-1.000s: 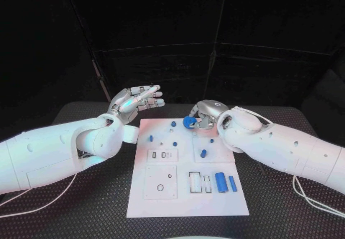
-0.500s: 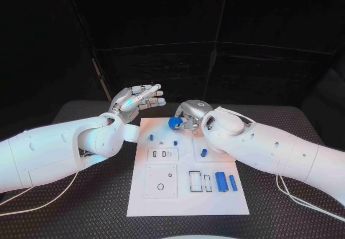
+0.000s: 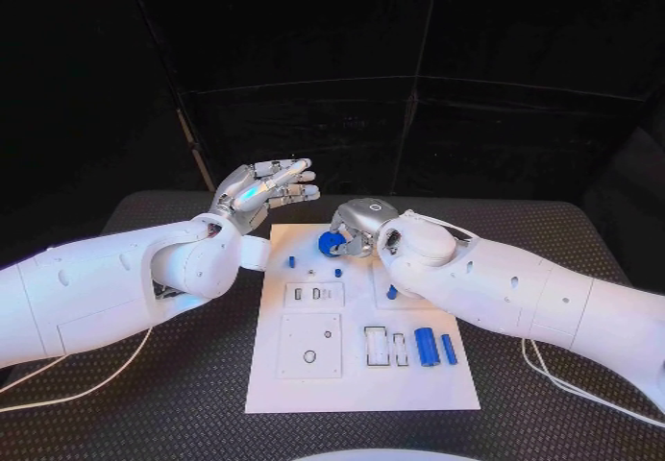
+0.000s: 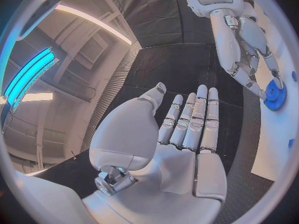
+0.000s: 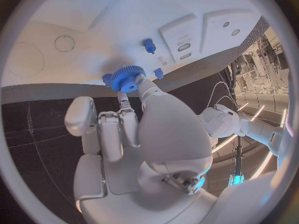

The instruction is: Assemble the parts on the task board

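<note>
The right hand (image 3: 357, 230) pinches a blue gear (image 3: 332, 244) in its fingertips, just above the board's (image 3: 363, 384) far end, axis pointing down at the plate. The left hand (image 3: 263, 192) hovers released, fingers spread, beside the board's far left corner, farther from the gear.

Black table (image 3: 166, 384) with the white task board (image 3: 354, 384) at its middle
</note>
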Available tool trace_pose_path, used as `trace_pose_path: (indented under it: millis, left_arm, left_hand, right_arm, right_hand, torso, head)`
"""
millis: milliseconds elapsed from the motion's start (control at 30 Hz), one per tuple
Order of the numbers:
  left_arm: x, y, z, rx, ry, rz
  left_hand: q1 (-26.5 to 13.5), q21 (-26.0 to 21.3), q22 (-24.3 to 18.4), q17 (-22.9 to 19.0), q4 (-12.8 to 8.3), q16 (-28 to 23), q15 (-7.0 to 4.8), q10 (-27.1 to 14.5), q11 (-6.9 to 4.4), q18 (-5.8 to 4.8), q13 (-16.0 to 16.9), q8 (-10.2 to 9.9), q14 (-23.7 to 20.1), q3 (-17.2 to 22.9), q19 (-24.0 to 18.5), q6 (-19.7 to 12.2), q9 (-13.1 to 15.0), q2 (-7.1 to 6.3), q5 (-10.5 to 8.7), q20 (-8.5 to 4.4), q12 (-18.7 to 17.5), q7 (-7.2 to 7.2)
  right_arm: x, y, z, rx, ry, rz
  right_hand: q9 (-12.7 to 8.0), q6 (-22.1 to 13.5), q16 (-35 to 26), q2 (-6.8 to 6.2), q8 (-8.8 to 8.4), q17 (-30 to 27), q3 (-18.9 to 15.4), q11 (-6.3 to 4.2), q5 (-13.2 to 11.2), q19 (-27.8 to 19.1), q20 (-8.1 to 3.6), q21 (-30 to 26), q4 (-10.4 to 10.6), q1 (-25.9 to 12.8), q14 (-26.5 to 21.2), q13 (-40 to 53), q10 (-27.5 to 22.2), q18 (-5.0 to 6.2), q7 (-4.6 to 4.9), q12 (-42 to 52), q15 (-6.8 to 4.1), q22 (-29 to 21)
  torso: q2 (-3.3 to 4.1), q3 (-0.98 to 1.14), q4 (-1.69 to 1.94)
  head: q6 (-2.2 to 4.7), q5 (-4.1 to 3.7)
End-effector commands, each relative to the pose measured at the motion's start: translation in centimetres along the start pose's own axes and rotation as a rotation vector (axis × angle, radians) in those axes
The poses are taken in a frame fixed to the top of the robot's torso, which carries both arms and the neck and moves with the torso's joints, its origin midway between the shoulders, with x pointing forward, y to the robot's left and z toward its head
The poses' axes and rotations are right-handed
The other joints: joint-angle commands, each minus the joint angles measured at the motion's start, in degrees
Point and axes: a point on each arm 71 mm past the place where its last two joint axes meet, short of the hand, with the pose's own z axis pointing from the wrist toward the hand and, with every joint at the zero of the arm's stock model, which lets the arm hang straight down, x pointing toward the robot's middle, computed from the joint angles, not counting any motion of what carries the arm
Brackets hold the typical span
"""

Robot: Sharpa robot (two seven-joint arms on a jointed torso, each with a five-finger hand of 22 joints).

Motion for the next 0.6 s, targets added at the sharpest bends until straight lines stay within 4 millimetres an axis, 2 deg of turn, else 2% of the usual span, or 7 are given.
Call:
trace_pose_path:
  millis: [33, 400, 500, 600]
  left_arm:
    - [0.19, -0.11, 0.08, 0.005, 0.013, -0.006]
    - [0.21, -0.09, 0.09, 0.004, 0.014, -0.006]
    - [0.2, -0.09, 0.1, 0.004, 0.014, -0.006]
    - [0.2, -0.08, 0.1, 0.004, 0.014, -0.007]
  left_hand:
    - [0.18, 0.03, -0.13, -0.13, -0.43, -0.37, 0.01, 0.21, 0.01, 1.08, -0.05, -0.31, 0.32, -0.1, 0.37, 0.06, -0.1, 0.62, 0.2, 0.16, -0.42, 3.92]
    - [0.18, 0.03, -0.13, -0.13, -0.43, -0.37, 0.01, 0.21, 0.01, 1.08, -0.05, -0.31, 0.32, -0.1, 0.37, 0.06, -0.1, 0.62, 0.2, 0.16, -0.42, 3.92]
    - [0.18, 0.03, -0.13, -0.13, -0.43, -0.37, 0.01, 0.21, 0.01, 1.08, -0.05, -0.31, 0.32, -0.1, 0.37, 0.06, -0.1, 0.62, 0.2, 0.16, -0.42, 3.92]
    - [0.18, 0.03, -0.13, -0.13, -0.43, -0.37, 0.01, 0.21, 0.01, 1.08, -0.05, -0.31, 0.32, -0.1, 0.37, 0.06, -0.1, 0.62, 0.2, 0.16, -0.42, 3.92]
  right_arm:
    - [-0.14, 0.08, 0.16, 0.004, -0.008, -0.018]
    - [0.16, 0.17, 0.46, 0.015, 0.017, -0.025]
    - [0.25, 0.16, 0.51, 0.017, 0.026, -0.028]
    - [0.31, 0.18, 0.53, 0.017, 0.032, -0.029]
  right_hand:
    - [-0.05, 0.18, 0.19, -0.49, -0.59, 8.73, 0.06, 0.14, -0.46, 0.22, -0.03, 0.22, 0.27, -0.54, 4.75, 3.02, -0.09, -0.87, -0.65, -0.46, -0.2, 0.05]
    - [-0.08, -4.29, 0.05, -2.19, -4.21, 8.4, -0.17, 1.26, -1.98, -0.13, 0.85, -0.04, 0.22, -1.62, 4.66, 1.0, -1.72, -0.81, 0.58, -2.31, 0.79, -0.41]
    - [-0.1, -6.22, -0.02, -2.8, -5.35, 8.25, -0.71, 1.5, -1.37, -0.26, 1.09, -0.14, 0.53, -2.24, 4.62, 0.46, -2.16, -0.77, 0.82, -2.8, 1.01, -0.58]
    - [-0.18, -8.03, 0.0, -3.03, -5.68, 8.3, -1.02, 1.61, -1.2, -0.27, 1.19, -0.15, 0.72, -2.49, 4.63, 0.39, -2.24, -0.76, 0.94, -2.9, 1.11, -0.59]
  torso:
    - [-0.05, 0.01, -0.04]
    - [-0.01, -0.01, -0.04]
    - [-0.03, -0.02, -0.05]
    - [-0.02, 0.0, -0.01]
  head:
    - [0.02, 0.07]
    - [-0.04, 0.12]
    - [-0.11, 0.15]
    - [-0.23, 0.13]
